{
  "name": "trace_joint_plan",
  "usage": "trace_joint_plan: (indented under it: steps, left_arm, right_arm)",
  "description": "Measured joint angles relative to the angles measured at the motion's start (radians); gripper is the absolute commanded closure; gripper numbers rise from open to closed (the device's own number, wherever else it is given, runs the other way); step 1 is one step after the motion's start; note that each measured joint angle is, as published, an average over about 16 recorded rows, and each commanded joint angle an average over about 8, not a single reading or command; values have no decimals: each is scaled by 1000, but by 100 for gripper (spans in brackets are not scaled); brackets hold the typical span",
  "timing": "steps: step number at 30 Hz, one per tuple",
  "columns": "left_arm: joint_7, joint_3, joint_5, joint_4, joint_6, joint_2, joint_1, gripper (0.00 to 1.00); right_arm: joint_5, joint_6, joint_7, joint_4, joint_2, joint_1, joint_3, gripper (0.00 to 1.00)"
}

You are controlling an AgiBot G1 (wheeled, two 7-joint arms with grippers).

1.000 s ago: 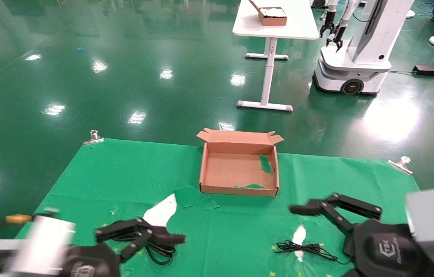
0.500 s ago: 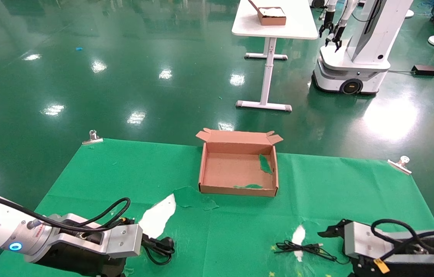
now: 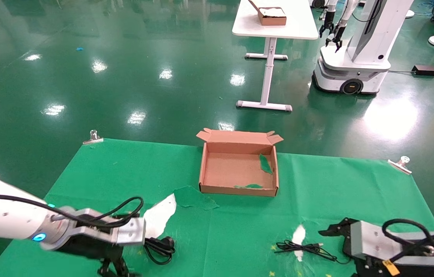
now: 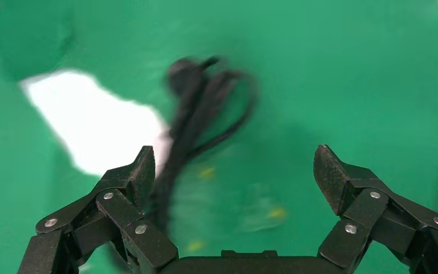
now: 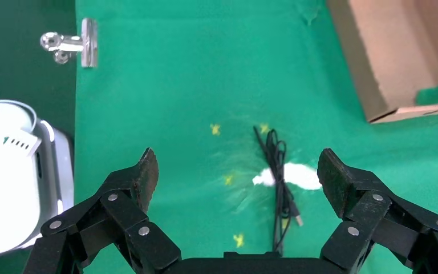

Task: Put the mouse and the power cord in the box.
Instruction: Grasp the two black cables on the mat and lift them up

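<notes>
The box (image 3: 238,169), brown cardboard and open, stands in the middle of the green cloth with green scraps inside. The power cord (image 3: 159,248) lies coiled at the front left, blurred in the left wrist view (image 4: 197,108). My left gripper (image 4: 234,171) hangs open just above it, and the cord runs beside one finger (image 4: 140,174). Only the mouse's thin cable (image 3: 303,248) shows at the front right, with its USB plug (image 5: 298,218); the mouse's body is hidden. My right gripper (image 5: 236,171) is open above that cable (image 5: 279,177), not touching it.
White patches (image 3: 159,215) show where the cloth is torn, beside a loose flap (image 3: 194,198). Metal clips (image 3: 94,137) (image 3: 401,163) hold the cloth's far corners. Far behind stand a white table with a small box (image 3: 272,16) and another robot (image 3: 359,46).
Both wrists swung from fingers pointing inward to fingers pointing down at the cloth. The left arm then shifted slightly towards the power cord. Box, cord and cable stayed put.
</notes>
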Motion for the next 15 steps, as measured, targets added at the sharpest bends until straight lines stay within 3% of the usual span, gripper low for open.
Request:
trace_joint_plan:
  steps: [9, 15]
  left_arm:
    - [-38, 45, 148, 85, -119, 92, -20, 0]
    - [-26, 55, 179, 146, -165, 132, -25, 0]
  right_arm:
    - [12, 11, 23, 38, 10, -10, 8, 0]
    - [-52, 17, 51, 50, -7, -2, -19, 0]
